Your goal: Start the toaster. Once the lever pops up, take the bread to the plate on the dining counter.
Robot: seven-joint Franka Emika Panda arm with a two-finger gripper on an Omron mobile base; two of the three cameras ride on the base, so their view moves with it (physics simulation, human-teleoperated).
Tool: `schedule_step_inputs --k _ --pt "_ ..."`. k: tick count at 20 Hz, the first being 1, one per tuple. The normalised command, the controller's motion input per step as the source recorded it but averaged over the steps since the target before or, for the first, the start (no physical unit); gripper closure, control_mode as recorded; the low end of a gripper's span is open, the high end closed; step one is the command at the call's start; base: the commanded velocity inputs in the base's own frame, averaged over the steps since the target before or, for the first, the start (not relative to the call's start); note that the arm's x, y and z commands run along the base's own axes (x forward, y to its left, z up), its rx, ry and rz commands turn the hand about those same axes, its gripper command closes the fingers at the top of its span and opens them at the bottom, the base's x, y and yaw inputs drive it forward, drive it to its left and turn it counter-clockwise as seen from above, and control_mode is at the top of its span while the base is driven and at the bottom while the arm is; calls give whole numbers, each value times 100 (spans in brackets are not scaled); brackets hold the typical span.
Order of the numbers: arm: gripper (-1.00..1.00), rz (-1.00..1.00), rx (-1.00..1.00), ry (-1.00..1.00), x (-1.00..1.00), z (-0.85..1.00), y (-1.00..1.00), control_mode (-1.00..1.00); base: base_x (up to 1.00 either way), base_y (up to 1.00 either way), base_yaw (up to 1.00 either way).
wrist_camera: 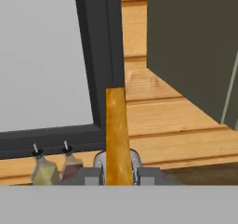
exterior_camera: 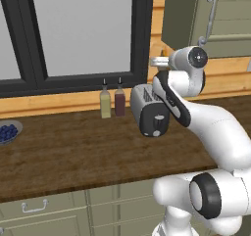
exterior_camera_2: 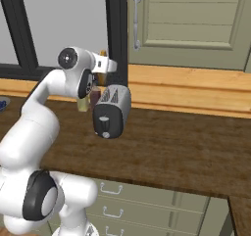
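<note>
One slice of bread point(wrist_camera: 117, 135) stands edge-on between the jaws, which stand open around it, with a gap on each side. The gripper point(wrist_camera: 118, 176) hangs above the toaster point(exterior_camera: 151, 110), which sits far back on the wood worktop point(exterior_camera: 73, 152) beside two small bottles point(exterior_camera: 112, 101) under the window. In my judgement the toasting step is done but the carry has not begun: the slice is not yet lifted clear of the slots. Next the arm must raise it free and the base must head for the plate on the dining counter.
</note>
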Motion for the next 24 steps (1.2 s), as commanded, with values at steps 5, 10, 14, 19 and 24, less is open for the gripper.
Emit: schedule_step_inputs --k 5,10,14,19,24 --pt "100 1 0 9 -10 7 9 -100 0 0 0" --pt "100 0 0 0 0 0 0 -100 0 0 0" --pt "100 0 0 0 0 0 0 -100 0 0 0" --pt "100 0 0 0 0 0 0 -100 0 0 0" --pt "100 0 0 2 0 -1 0 100 -11 0 0"
